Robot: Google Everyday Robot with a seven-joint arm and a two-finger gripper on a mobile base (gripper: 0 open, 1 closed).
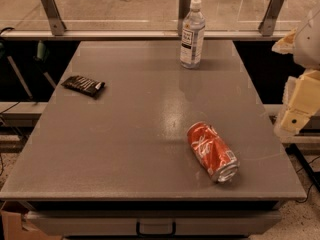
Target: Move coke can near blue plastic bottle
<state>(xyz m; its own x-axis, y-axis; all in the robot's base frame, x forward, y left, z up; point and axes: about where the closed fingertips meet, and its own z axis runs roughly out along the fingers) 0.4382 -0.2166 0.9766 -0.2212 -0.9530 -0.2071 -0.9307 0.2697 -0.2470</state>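
Gripper [300, 101] sits off the tabletop's [125, 149] right edge; open or closed cannot be told. One coke can [212, 151] lies near the front-right corner; one blue plastic bottle [192, 34] stands at the back edge; one wrapper [83, 85].

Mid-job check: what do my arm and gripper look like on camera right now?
Only part shows, at the view's right edge beyond the table. The arm is a rounded white shell with a pale yellow wedge beside it. Below it, the gripper is blocky cream-yellow segments, the lowest bearing a small dark round spot. No cables or lettering visible.
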